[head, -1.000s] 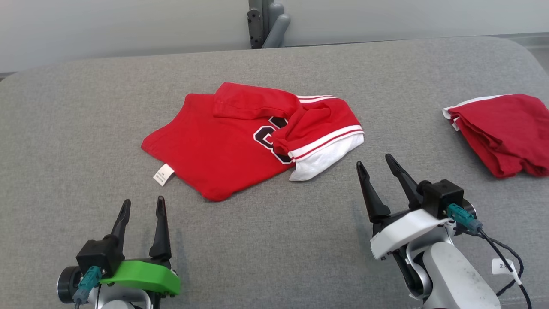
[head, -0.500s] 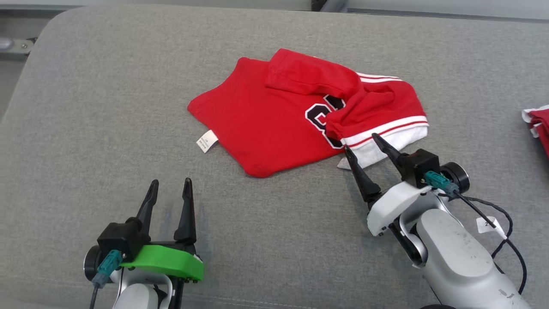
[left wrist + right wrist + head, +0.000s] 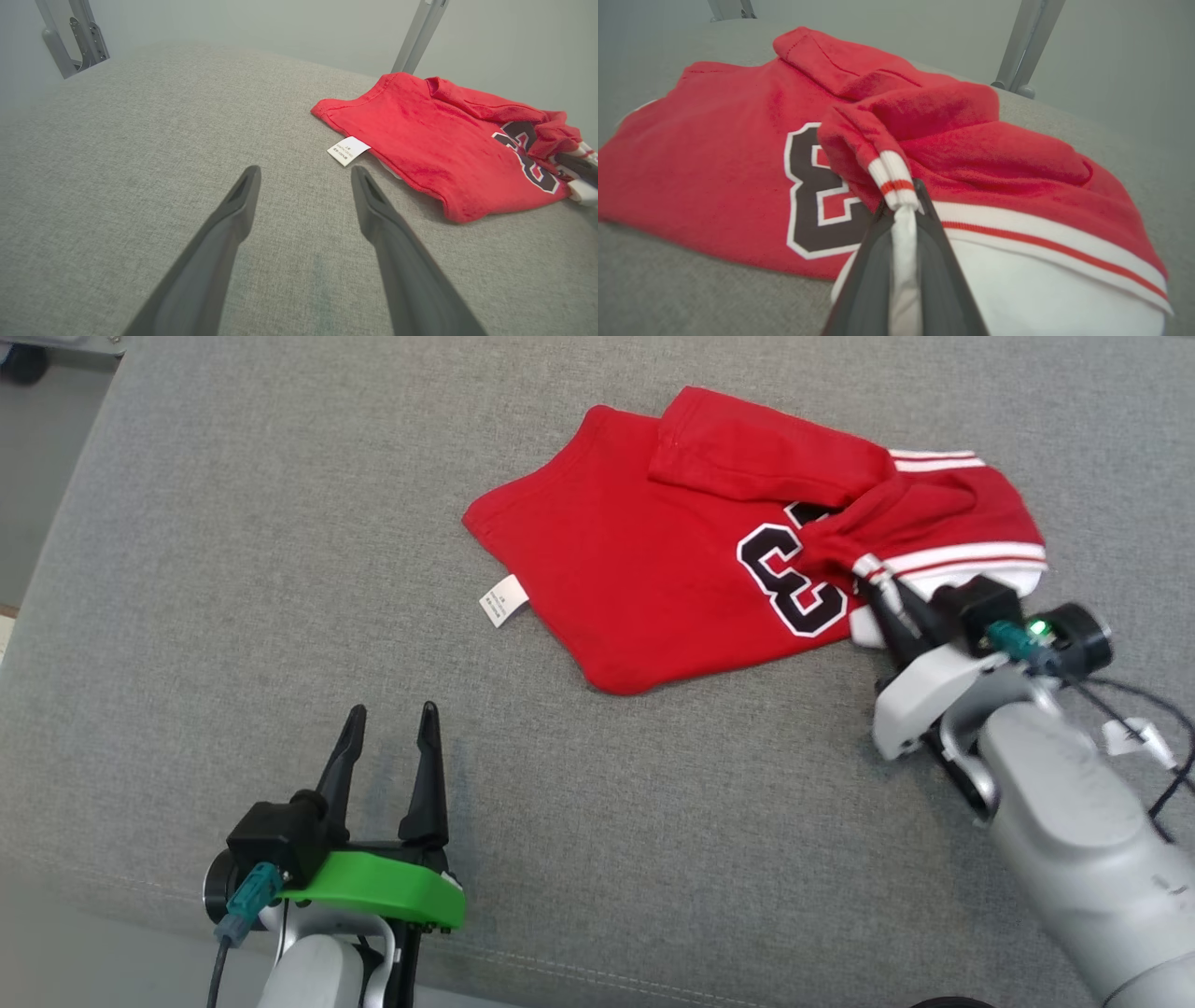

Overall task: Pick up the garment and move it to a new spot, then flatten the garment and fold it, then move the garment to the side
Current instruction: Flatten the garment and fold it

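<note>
Two long dark fingers of the right gripper (image 3: 878, 590) were clenched on the ribbed cuff (image 3: 893, 179) of the garment (image 3: 672, 569), a soft red knit top. The cuff was white with one thin red stripe, and it was bunched into a narrow roll; in the right wrist view pale fabric ran down between the two pressed fingers. The garment lay crumpled on a grey padded surface (image 3: 233, 616) of coarse woven cloth, in the upper right part of the head view. Its body spread mostly flat toward the left, one sleeve was folded across the top, and the gripped sleeve bunched over a dark numeral (image 3: 794, 581) outlined in white. A broad white band (image 3: 971, 558) with a red stripe ran along the garment's right edge, just beside the right gripper. A small white rectangular care label (image 3: 502, 600) stuck out from the lower left edge and lay flat on the cloth. The left gripper (image 3: 389, 733) stood released, its tapered fingers parted over bare grey cloth, nearer the robot and to the left of the garment, apart from it. The label was the part closest to it. A glossy green bracket (image 3: 373, 891) sat behind those fingers.
</note>
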Tool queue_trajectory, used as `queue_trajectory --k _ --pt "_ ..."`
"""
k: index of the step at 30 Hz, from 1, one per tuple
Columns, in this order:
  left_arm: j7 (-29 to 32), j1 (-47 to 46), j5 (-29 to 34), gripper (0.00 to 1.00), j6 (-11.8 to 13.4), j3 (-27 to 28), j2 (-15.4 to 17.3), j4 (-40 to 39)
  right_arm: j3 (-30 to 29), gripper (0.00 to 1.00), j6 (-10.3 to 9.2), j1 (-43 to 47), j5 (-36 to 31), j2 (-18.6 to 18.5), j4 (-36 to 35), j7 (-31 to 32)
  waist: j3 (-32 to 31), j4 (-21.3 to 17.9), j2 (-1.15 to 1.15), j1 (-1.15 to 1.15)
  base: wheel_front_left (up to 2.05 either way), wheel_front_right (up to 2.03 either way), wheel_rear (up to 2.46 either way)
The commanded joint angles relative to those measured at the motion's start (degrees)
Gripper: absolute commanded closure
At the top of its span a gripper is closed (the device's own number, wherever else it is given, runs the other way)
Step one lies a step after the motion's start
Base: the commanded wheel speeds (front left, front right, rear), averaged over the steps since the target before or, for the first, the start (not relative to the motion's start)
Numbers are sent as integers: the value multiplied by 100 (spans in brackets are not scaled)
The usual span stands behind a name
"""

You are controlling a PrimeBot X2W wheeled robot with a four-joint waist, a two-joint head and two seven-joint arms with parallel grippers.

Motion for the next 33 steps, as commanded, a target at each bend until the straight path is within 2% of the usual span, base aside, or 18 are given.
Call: queue_trajectory --k 1,4,9,10,11,14,17,22,26,33 --pt "-17 -108 -30 0 14 -44 3 -18 -188 100 -11 -257 -87 -252 -43 -15 94 63 0 0 0 0 0" --pt "-16 -189 -20 0 -47 -249 3 32 -509 100 -11 -748 -363 -583 -24 -15 195 163 0 0 0 0 0" --pt "-17 -354 -174 0 -67 -724 4 89 -786 100 -11 -1857 -869 -1149 479 84 344 486 0 0 0 0 0" --pt "-17 -383 -204 0 -72 -838 5 101 -827 77 -11 -2062 -954 -1229 648 139 363 558 0 0 0 0 0" --pt "-17 -408 -227 0 -64 -925 7 112 -978 0 -11 -2264 -971 -1314 845 206 382 623 0 0 0 0 0" --pt "-16 -412 -293 0 -10 -1165 4 126 -1571 0 -11 -2674 -1330 -1472 1352 321 363 741 0 0 0 0 0" --pt "-17 -371 -298 0 22 -1221 7 169 -2057 0 -9 -2742 -1677 -1280 1575 148 286 724 0 0 0 0 0" --pt "-16 -265 -209 0 9 -1076 5 254 -2249 0 -11 -2371 -1604 -865 1658 2 105 483 0 0 0 0 0" --pt "-17 -205 -116 0 -60 -946 9 350 -2026 0 -10 -1648 -1180 -346 1015 -12 -115 152 0 0 0 0 0" --pt "-17 -107 -14 0 -164 -830 10 524 -1053 0 -10 -89 -312 82 -19 -12 -489 -242 0 0 0 0 0"
